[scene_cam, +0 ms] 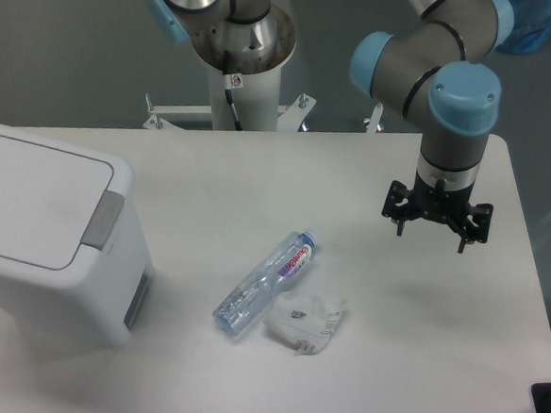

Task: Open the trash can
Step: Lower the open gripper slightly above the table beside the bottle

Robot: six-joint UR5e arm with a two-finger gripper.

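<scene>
The trash can [46, 247] is a large white boxy bin at the table's left side. Its flat lid [30, 194] lies shut, with a grey push tab [102, 221] on the lid's right edge. My gripper [435, 222] hangs over the right part of the table, far to the right of the can and touching nothing. It points straight down, so its black fingers [400, 215] show spread apart with nothing between them.
A clear plastic bottle [265, 283] lies on its side near the table's middle. A crumpled clear wrapper [307, 324] sits just right of it. The arm's base column [242, 72] stands at the table's far edge.
</scene>
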